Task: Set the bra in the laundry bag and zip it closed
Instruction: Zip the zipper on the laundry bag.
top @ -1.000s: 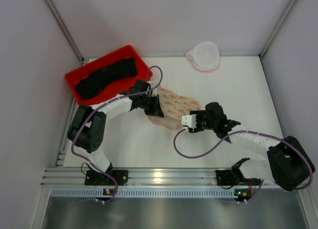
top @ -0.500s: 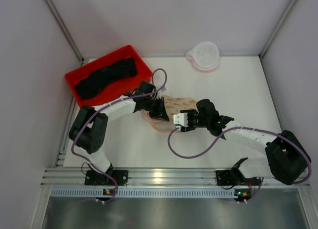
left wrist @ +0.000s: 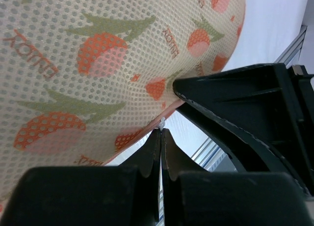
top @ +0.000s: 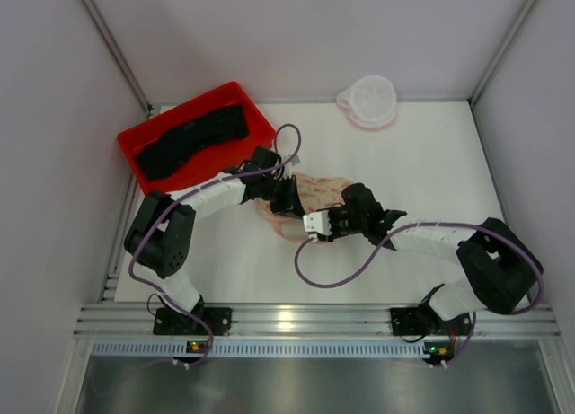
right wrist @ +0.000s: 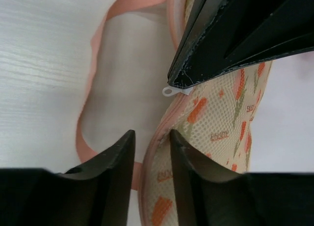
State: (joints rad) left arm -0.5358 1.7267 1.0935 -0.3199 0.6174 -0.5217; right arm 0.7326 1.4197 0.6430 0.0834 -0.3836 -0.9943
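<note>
The black bra (top: 190,140) lies in the red bin (top: 175,111) at the back left. The white mesh laundry bag (top: 368,100) sits alone at the back edge, far from both grippers. My left gripper (top: 289,201) (left wrist: 162,133) is shut on the small white zip pull (right wrist: 169,91) of a peach patterned mesh piece (top: 319,188) (left wrist: 98,64), holding its edge up. My right gripper (top: 301,221) (right wrist: 151,135) faces it, jaws open and straddling the pink zip edge (right wrist: 164,125) just below the pull. The piece's mouth gapes open beside them.
The two grippers nearly touch at mid-table; the left gripper's black fingers (right wrist: 235,35) fill the top of the right wrist view. Grey walls enclose the white table on three sides. A purple cable (top: 337,275) loops under the right arm.
My right gripper has moved left up to the peach piece and its jaws have narrowed around the zip edge. The left gripper shifted slightly right, still pinching the pull.
</note>
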